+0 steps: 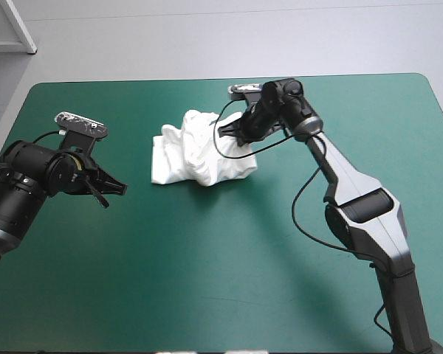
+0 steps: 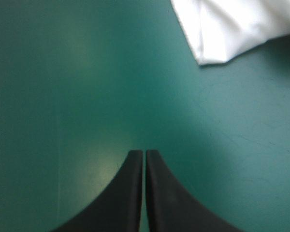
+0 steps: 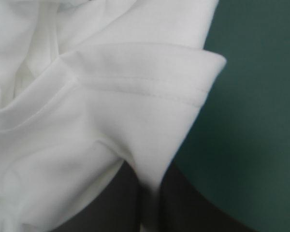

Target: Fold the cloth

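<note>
You are near the end of the job. The T-shirt (image 1: 199,151) sags as a folded bundle over the teal-green counter (image 1: 207,280), toward the far side and near the middle, carried by your right end effector. Your right end effector (image 1: 231,133) is at the bundle's right side, all but pressed together on a hemmed edge of the fabric, perhaps a sleeve. Your left end effector (image 2: 144,152) is pressed together and empty over bare counter, with a corner of the shirt ahead of it and apart. By my judgement, what is left is setting the folded shirt down to the side.
</note>
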Robot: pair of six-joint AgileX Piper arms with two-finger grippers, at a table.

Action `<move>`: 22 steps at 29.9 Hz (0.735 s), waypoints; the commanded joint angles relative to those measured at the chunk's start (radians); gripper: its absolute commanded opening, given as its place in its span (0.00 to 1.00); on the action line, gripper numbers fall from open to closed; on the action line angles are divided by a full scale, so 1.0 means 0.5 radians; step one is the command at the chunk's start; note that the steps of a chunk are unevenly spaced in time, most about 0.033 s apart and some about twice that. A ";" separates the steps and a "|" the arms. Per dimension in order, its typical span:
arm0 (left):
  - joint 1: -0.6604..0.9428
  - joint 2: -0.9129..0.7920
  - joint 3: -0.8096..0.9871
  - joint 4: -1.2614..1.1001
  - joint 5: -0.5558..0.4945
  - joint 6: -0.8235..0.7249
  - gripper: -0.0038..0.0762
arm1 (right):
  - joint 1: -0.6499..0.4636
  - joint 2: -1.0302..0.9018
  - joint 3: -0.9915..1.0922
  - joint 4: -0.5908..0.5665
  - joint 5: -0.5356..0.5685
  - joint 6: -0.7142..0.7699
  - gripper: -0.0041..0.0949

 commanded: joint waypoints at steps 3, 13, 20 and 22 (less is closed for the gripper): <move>-0.001 -0.080 -0.052 0.021 -0.078 0.028 0.07 | -0.281 -0.310 -0.073 -0.291 -0.053 0.050 0.02; -0.001 -0.108 -0.052 0.008 -0.062 0.024 0.07 | -0.955 -0.361 -0.069 -0.421 -0.049 -0.128 0.02; -0.001 -0.124 -0.052 -0.099 -0.050 0.024 0.07 | -1.351 -0.342 0.109 -0.557 -0.053 -0.274 0.02; -0.001 -0.124 -0.052 -0.114 -0.054 0.024 0.07 | -1.453 -0.342 0.230 -0.513 -0.053 -0.283 0.02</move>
